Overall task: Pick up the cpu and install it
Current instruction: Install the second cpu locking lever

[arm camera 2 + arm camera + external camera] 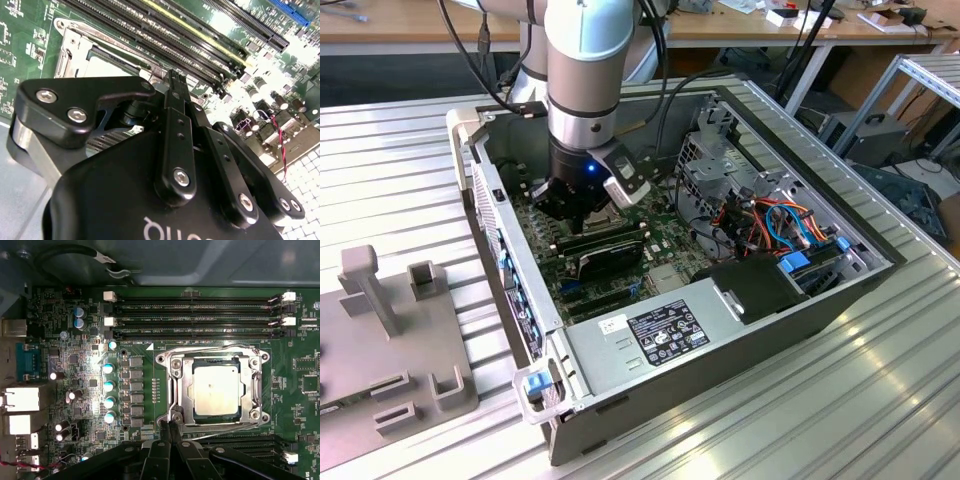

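Place: robotics lab or workshop
Evidence: ribbed aluminium desk (400,150); opened computer case (720,330); cluttered workbenches (410,25) behind

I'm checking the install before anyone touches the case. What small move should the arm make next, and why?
Probably a short straight lift. The silver-grey square cpu already lies flat inside the metal socket frame, and the shut black gripper sits at the frame's edge holding nothing.
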You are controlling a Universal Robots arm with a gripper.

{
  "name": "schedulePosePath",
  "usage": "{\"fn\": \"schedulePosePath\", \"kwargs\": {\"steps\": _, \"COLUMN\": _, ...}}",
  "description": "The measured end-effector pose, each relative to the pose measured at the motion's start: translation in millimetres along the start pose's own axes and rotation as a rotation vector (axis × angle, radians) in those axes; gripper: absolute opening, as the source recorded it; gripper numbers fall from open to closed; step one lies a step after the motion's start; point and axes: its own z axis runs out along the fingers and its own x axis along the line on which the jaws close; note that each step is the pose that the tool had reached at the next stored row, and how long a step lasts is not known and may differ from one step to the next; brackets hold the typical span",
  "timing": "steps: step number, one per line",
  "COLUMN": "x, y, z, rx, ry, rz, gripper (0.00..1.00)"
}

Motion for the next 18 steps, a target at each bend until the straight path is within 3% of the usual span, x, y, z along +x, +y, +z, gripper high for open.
{"fn": "schedulePosePath", "kwargs": {"steps": 10, "x": 0.9, "y": 0.9, "z": 4.8, "rx": -0.0003, "ry": -0.0036, "rz": 0.0, "gripper": 0.11}}
{"fn": "schedulePosePath", "kwargs": {"steps": 18, "x": 5.2, "y": 2.2, "z": 7.5, "rx": -0.001, "ry": -0.0104, "rz": 0.0, "gripper": 0.11}}
